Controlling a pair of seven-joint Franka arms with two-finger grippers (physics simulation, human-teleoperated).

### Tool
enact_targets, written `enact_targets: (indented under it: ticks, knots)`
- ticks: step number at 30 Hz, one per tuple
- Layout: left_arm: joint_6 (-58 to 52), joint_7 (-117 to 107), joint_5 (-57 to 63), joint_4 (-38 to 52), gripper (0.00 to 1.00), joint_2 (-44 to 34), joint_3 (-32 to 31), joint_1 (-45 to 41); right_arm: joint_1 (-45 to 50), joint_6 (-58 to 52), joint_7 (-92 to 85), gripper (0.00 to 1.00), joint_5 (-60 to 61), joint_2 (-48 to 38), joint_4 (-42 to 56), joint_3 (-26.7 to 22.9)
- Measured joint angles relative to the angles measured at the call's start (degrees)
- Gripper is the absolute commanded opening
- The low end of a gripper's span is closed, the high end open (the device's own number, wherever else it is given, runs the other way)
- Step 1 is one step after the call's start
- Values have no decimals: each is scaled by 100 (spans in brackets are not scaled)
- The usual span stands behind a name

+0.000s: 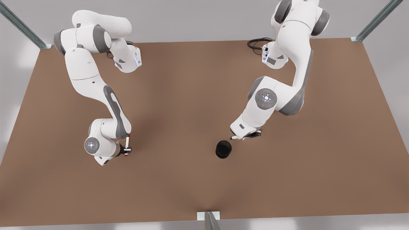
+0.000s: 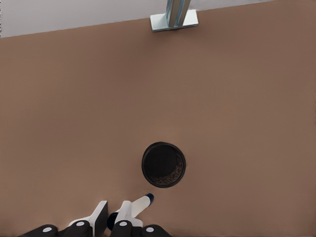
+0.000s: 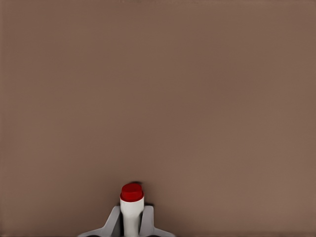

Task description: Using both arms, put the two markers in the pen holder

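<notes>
On the front view's right, my left gripper [image 1: 250, 135] is shut on the blue-tipped marker [image 1: 235, 137], which it holds tilted just above and beside the black pen holder [image 1: 223, 149]. The left wrist view looks down into the pen holder [image 2: 163, 164], with the marker's blue tip [image 2: 148, 198] close to its rim and my left gripper [image 2: 113, 219] around the barrel. On the front view's left, my right gripper [image 1: 126, 149] is shut on the red-tipped marker [image 1: 127, 143], far from the holder. In the right wrist view the red marker [image 3: 132, 202] stands between the fingers of my right gripper [image 3: 132, 224] over bare table.
The brown table [image 1: 179, 95] spreads wide between the two arms. A metal post bracket [image 1: 208, 216] sits at its near edge, also seen as the bracket [image 2: 174, 19] in the left wrist view. A black cable [image 1: 257, 43] lies by the base of the arm on the front view's right.
</notes>
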Motion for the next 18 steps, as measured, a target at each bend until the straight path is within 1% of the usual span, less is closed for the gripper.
enact_targets:
  ticks: [6, 11, 14, 18]
  knots:
    - [-16, -1007, 10, 103, 21, 108, 25, -77, 0, -42, -45, 26, 11, -212, -12, 14]
    - [228, -1628, 42, 180, 21, 270, 69, -65, 13, -116, -65, 26, 11, -513, -56, 23]
    - [353, -1942, 47, 260, 21, 378, 94, -78, 24, -168, -78, 22, 17, -681, -68, 96]
    - [442, -2285, 85, 266, 21, 518, 99, -96, 30, -261, -71, 22, 28, -851, -70, 229]
